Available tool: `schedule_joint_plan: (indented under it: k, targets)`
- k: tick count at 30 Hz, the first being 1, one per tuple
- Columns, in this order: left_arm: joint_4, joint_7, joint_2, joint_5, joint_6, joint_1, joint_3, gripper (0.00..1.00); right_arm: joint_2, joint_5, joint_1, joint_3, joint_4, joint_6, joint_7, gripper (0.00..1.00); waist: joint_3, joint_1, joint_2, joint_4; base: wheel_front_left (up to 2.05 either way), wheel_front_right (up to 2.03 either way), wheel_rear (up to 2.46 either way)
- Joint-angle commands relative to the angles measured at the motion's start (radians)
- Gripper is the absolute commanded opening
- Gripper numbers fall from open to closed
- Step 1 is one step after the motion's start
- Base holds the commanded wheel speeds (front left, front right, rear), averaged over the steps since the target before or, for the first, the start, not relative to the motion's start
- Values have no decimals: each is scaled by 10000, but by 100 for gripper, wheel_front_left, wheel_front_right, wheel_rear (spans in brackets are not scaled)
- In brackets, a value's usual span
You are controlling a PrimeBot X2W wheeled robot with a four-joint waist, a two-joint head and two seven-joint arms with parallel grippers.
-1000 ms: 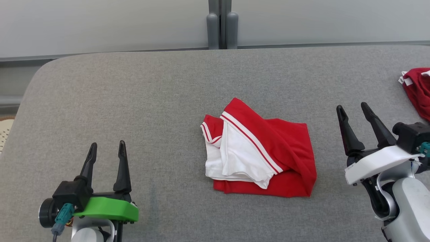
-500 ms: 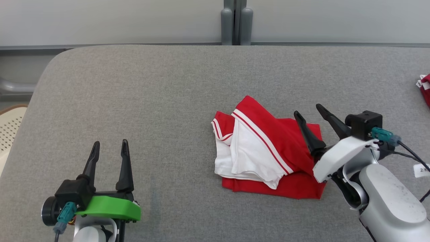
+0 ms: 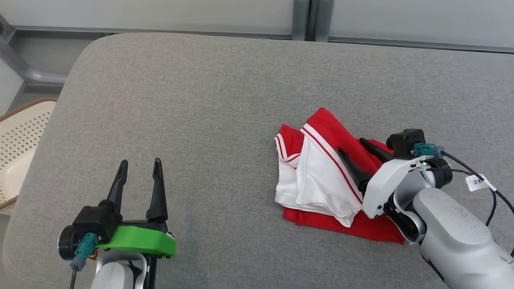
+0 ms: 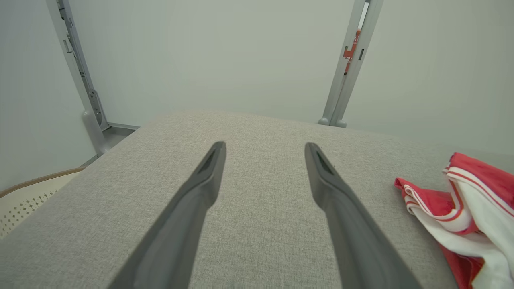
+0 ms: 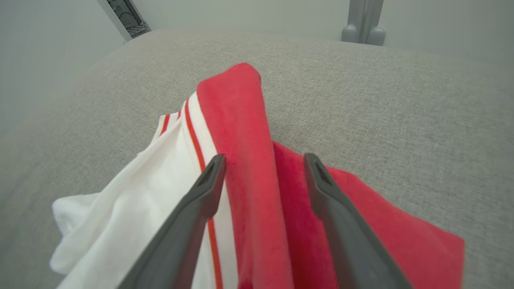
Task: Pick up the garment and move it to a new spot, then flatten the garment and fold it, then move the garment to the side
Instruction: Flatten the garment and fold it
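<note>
Surface (image 3: 180, 100) of grey fabric bearing garment (image 3: 317, 180), pale wall panels (image 3: 160, 12) behind

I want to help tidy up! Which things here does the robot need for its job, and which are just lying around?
For the job:
- red-and-white garment
- right end effector, open over the garment
- grey table under it

Just lying about:
- cream basket beside the table
- left end effector, open, away from the garment

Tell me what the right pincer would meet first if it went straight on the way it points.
The red and white garment. The open right pincer points at its raised red fold, which sits between the two fingers. Whether the tips touch cloth is unclear; nothing else lies in that line.
</note>
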Motion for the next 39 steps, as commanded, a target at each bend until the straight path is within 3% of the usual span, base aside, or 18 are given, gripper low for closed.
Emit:
schedule_joint_plan:
  k: [1,2,15,23,25,26,27,32,39]
  targets:
    - [-17,-30,16,-59,42,-88,7,100,-69,182,-175,156,80,5,-70,35,64,0,0,137,0,0,0]
    - [-25,-30,16,-59,61,-53,1,100,-90,291,-203,319,105,5,-135,0,59,0,0,154,0,0,0]
    - [56,-30,18,55,65,265,125,100,-679,525,224,1918,-858,5,-1822,0,-384,0,0,-115,0,0,0]
    - [17,-30,16,37,84,435,122,100,-732,301,1306,2051,-2052,5,-2110,0,-550,0,0,-397,0,0,0]
    - [17,-30,16,34,59,431,84,100,-738,94,1569,2208,-2223,5,-2136,19,-524,0,0,-440,0,0,0]
    - [11,-30,18,37,55,417,80,100,-746,-26,1653,2249,-2256,3,-2142,70,-504,0,0,-463,0,0,0]
    - [11,-30,18,36,56,398,82,100,-692,-41,1725,2280,-2304,3,-2148,100,-488,0,0,-480,0,0,0]
    - [25,-30,18,60,49,291,143,100,-532,-155,1953,2306,-2523,3,-2156,100,-433,0,0,-588,0,0,0]
    - [21,-30,18,147,13,409,259,100,-431,-435,2564,1093,-3456,5,-2152,100,-550,0,0,-771,0,0,0]
